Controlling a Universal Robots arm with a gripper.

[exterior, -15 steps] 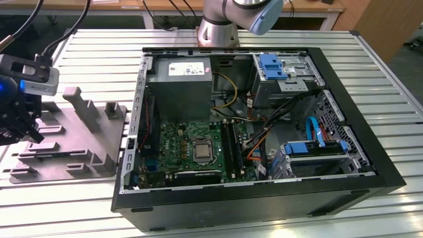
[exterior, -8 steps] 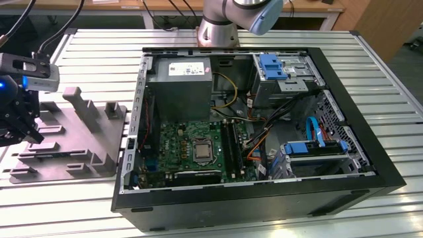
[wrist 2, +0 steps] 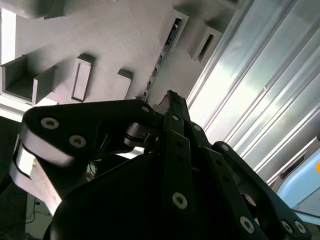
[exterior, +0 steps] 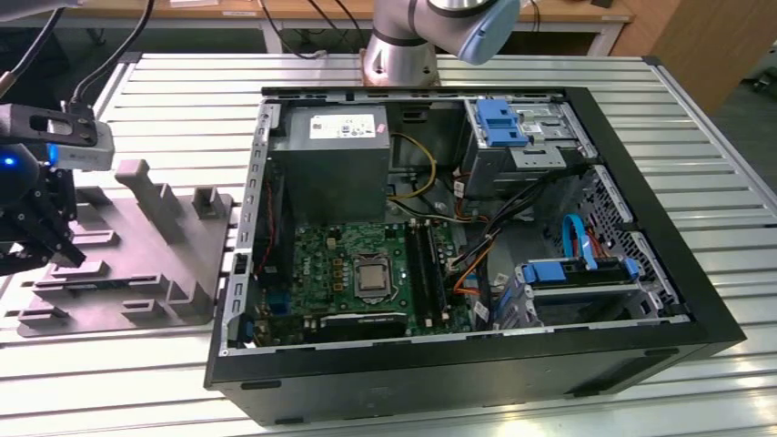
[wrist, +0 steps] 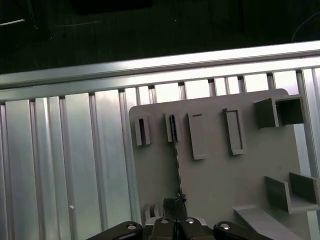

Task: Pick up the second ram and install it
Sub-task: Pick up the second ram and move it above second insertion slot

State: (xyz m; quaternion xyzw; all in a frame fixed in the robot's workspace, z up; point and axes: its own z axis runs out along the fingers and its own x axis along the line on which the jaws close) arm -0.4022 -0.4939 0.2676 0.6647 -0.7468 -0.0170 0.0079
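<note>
I have the tool [wrist: 176, 214] down over the grey holder plate [wrist: 215, 175], which lies on the ribbed tabletop [wrist: 75, 165]. In the exterior view the plate is at about nine o'clock from the open computer case [exterior: 680, 300]. In the first wrist view the second ram [wrist: 176, 160] stands on edge as a thin dark line. Its far end is in one of the plate's small slots and its near end runs toward the tool's closed fingertips. The fingers are drawn in together with nothing between them, so I read the tool as not holding the stick, with the stick seated in the holder and not lifted.

By my judgement the pick-up is the step in hand and the install has not begun. The motherboard [exterior: 334, 264] with its long black memory slots [exterior: 425, 264] sits well apart, at about three o'clock from the tool in the exterior view.

Getting the stick clear calls for a straight pull out of the slots with no twist, since so thin a board could bind or slip.
</note>
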